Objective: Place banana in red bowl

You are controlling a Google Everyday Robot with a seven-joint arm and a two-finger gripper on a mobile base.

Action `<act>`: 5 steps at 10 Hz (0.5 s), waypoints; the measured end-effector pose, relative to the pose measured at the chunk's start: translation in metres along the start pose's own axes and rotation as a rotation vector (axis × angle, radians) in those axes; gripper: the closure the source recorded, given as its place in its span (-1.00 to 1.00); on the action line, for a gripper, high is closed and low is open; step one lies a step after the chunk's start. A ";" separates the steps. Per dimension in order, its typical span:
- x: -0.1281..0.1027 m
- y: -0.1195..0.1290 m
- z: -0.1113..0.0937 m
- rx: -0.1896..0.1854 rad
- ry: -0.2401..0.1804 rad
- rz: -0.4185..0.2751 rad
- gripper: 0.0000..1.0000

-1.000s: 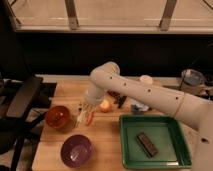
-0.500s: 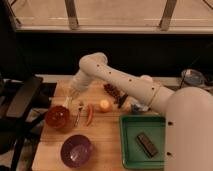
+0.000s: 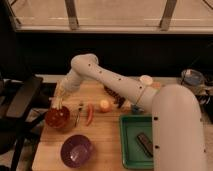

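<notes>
The red bowl (image 3: pixel 57 118) sits at the left of the wooden table. My gripper (image 3: pixel 61 94) hangs right above it, at the end of the white arm that reaches in from the right. It is starting to open around the banana (image 3: pixel 58 103), whose pale strips hang down from the fingers to the bowl's rim. I cannot tell whether the banana's lower end touches the inside of the bowl.
A red chili pepper (image 3: pixel 90 114) and a thin utensil (image 3: pixel 79 113) lie just right of the bowl. A small orange fruit (image 3: pixel 104 105) is beyond them. A purple dish (image 3: pixel 76 150) stands at the front. A green tray (image 3: pixel 131 150) holds a dark object (image 3: pixel 145 144).
My gripper has carried the banana leftward from the table's middle to over the red bowl.
</notes>
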 end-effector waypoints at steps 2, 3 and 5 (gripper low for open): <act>-0.010 0.002 0.012 -0.009 -0.024 -0.001 0.29; -0.015 0.005 0.018 -0.015 -0.034 0.007 0.08; -0.018 0.016 0.021 -0.022 -0.044 0.036 -0.25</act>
